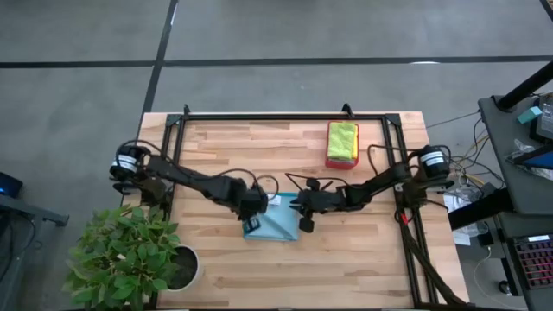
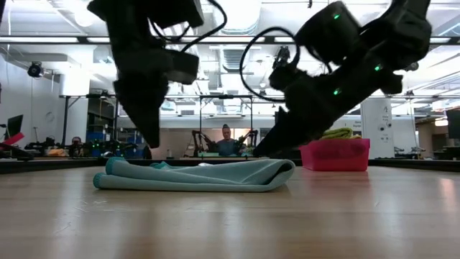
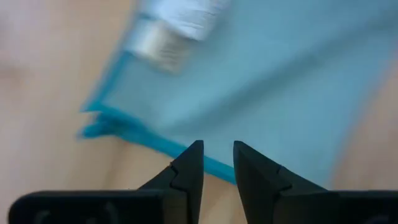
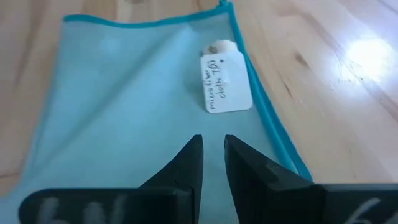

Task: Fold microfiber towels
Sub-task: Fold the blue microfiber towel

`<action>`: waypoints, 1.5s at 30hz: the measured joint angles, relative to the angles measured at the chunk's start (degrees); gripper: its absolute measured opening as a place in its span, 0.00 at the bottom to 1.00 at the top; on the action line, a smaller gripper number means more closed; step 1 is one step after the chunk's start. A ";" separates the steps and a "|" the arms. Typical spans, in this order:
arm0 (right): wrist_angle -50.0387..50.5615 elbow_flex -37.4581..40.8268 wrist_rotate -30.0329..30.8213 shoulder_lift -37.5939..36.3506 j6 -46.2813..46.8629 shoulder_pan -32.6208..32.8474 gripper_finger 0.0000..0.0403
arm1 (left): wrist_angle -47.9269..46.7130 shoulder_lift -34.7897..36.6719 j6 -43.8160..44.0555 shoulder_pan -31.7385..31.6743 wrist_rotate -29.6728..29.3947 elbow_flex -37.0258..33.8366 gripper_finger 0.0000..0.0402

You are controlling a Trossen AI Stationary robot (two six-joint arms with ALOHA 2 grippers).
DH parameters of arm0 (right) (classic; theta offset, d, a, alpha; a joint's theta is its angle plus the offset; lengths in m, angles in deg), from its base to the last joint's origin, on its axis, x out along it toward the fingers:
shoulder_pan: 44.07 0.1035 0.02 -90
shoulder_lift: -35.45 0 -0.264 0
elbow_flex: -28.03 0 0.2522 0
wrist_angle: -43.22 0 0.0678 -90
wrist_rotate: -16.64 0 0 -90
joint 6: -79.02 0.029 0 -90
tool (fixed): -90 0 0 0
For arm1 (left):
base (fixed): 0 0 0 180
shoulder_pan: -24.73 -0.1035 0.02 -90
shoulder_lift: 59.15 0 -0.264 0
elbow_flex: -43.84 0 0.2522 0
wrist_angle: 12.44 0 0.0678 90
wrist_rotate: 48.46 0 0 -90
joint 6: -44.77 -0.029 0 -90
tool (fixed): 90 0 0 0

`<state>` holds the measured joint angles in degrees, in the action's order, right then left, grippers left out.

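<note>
A light blue microfiber towel (image 1: 276,221) lies folded in flat layers at the table's middle, and it also shows in the low view (image 2: 201,175). A white tag (image 4: 225,84) lies on its top layer. My left gripper (image 3: 217,152) hangs over the towel's left edge, clear of it in the low view (image 2: 153,144), its fingers close together with nothing between them. My right gripper (image 4: 212,146) hangs low over the towel's right part (image 2: 262,152), its fingers also close together and empty. Lime green and yellow towels (image 1: 343,138) lie stacked in a pink-red tray. My right gripper comes slanting down from the table's right over the towel's top layer near its folded right edge (image 2: 280,167). I cannot tell whether its fingertips touch the cloth. My left gripper touches nothing.
The pink-red tray (image 1: 340,161) stands at the far right of the table, and it also shows in the low view (image 2: 335,156). A potted plant (image 1: 130,255) stands at the near left corner. A black frame (image 1: 285,117) runs round the table's far part. A person sits in the room behind.
</note>
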<state>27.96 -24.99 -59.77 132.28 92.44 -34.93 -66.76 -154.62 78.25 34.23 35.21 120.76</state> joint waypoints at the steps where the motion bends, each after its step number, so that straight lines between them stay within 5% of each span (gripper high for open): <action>1: -0.12 -0.36 -0.02 0.65 0.03 -0.34 0.14 | 0.87 0.01 -1.99 1.05 1.43 -0.15 0.18; 7: 0.92 -0.73 0.01 2.78 -0.18 -2.78 0.14 | 10.53 -0.29 -9.43 7.62 6.34 -2.94 0.18; 25: 4.63 -0.73 -0.48 -1.39 -5.04 -7.80 0.14 | 16.09 -3.16 -1.09 9.77 7.30 -7.48 0.18; 35: 7.95 -0.73 -6.60 -8.97 0.95 1.85 0.14 | 17.46 -2.04 -0.81 9.83 2.72 -7.23 0.18; 45: 0.04 -0.75 -0.90 -0.25 5.45 9.40 0.14 | 21.04 -2.01 -3.85 9.81 -2.77 -7.72 0.18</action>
<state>28.00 -25.74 -60.67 132.04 97.89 -25.53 -45.72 -156.63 74.41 44.04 32.44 113.05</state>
